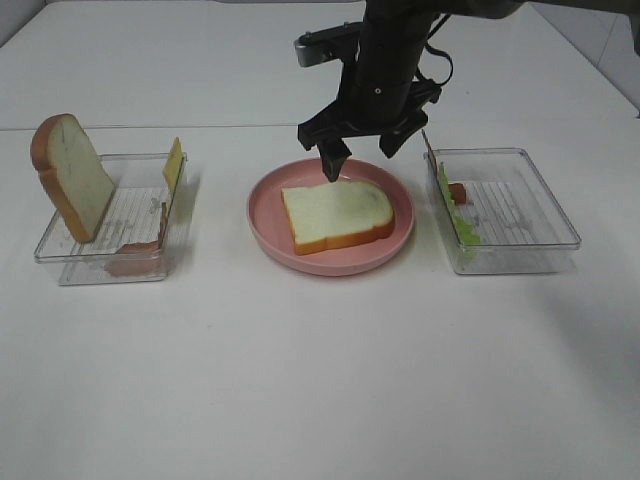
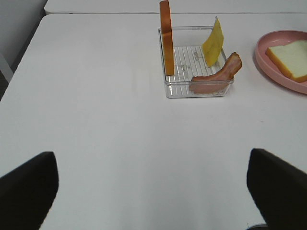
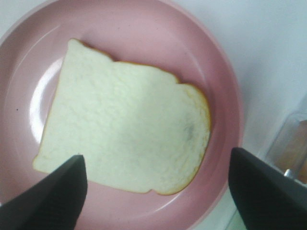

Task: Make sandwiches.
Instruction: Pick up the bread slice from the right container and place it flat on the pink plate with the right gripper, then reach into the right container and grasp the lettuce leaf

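Nearest, the left gripper [image 2: 153,188] hangs over bare table [image 2: 110,124], fingers spread wide with nothing between them, well short of the food.

Further out, three dishes stand in a row. The pink plate [image 1: 262,222] is in the middle, and one bread slice [image 1: 337,213] lies flat on it. This is the base of the sandwich. At the plate's 9 o'clock is the left tray [image 1: 90,268], with a second bread slice [image 1: 72,175] standing on edge, a cheese slice [image 1: 174,164] leaning against the wall and a bacon strip [image 1: 138,247] lying inside behind the near wall, one end propped up on the side nearest the plate. At 3 o'clock is the right tray [image 1: 530,255], where a lettuce leaf [image 1: 462,228] stands against the wall nearest the plate. A small reddish piece sits beside it; I cannot tell what it is.

Farthest, the right gripper [image 1: 362,155] hovers over the plate's 12 o'clock rim, its fingers apart and holding nothing.

The step in hand looks like fetching the first filling, and the lettuce is the closest. To do it well, the gripper should:
- lift straight up before swinging towards 3 o'clock, so that it does not drag the bread;
- come down with one finger either side of the leaf's upper edge, clear of the tray wall;
- close gently, since the leaf is thin and may slip;
- lay the leaf centred on the slice.
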